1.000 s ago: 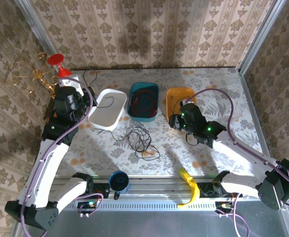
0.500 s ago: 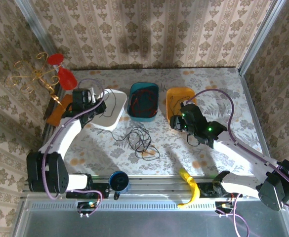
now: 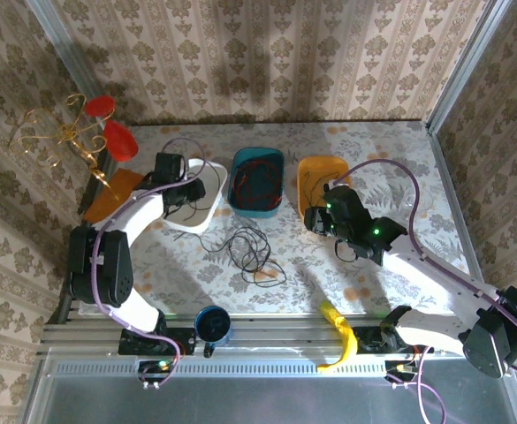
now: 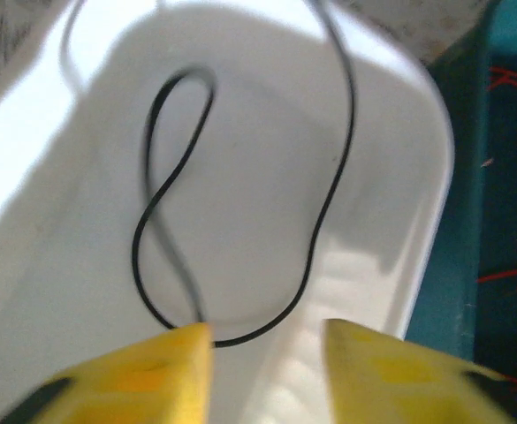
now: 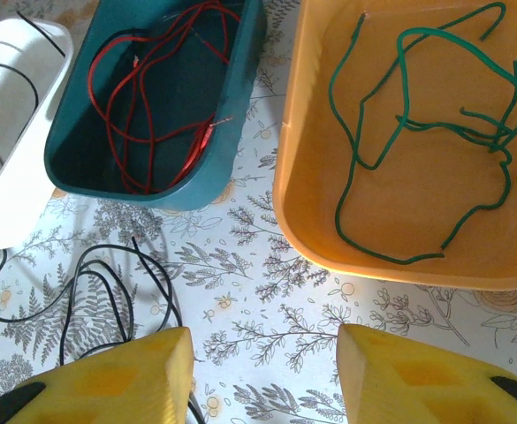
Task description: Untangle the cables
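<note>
Cables, by place: red cable (image 5: 139,97) in teal tub (image 5: 231,150); green cable (image 5: 401,79) in orange tub (image 5: 285,177); black loop (image 4: 138,252) in white tub (image 4: 439,177); black tangle (image 3: 251,253) loose on table (image 3: 373,150), just in front of the teal tub. Left gripper (image 4: 267,362): jaws parted, nothing held, hovering over the black loop. Right gripper (image 5: 262,371): jaws wide apart, empty, above the table just before the teal and orange tubs.

the left tool (image 4: 267,358) and right tool (image 5: 262,364) both point downward, fingers spread apart.
</note>
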Motion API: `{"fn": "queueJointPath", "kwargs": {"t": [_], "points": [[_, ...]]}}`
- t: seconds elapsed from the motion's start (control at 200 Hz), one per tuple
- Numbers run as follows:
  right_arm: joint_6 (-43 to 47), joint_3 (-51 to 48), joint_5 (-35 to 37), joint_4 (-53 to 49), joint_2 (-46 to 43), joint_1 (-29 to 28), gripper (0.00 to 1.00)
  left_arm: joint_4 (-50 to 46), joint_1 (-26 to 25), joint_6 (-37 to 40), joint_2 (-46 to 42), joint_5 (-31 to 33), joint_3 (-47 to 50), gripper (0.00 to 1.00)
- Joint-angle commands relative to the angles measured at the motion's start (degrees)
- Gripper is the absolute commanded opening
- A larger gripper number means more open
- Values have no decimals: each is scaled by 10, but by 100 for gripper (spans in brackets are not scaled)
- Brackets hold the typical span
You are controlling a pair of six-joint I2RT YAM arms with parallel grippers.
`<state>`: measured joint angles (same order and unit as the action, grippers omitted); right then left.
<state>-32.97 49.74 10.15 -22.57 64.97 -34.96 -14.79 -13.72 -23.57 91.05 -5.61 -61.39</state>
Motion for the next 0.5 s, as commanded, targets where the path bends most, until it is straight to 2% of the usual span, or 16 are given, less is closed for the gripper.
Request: {"fn": "queueJointPath", "kwargs": {"t": [0.0,0.09,0.15,0.305,0.495], "points": [[8,-4,11,-17,-12,4,48,-13,-46,59,-40,57,-57,72],[8,-8,10,-14,-12,3,48,-21,-100,115,-76,91,-79,91],[6,-12,6,-10,-12,3,48,-37,-148,141,-94,108,-87,96],[9,-19,-12,-3,-3,-2,48,-84,-231,125,-126,128,-47,100],[10,-23,-10,-4,3,-5,48,-111,-318,32,-142,152,57,100]]}}
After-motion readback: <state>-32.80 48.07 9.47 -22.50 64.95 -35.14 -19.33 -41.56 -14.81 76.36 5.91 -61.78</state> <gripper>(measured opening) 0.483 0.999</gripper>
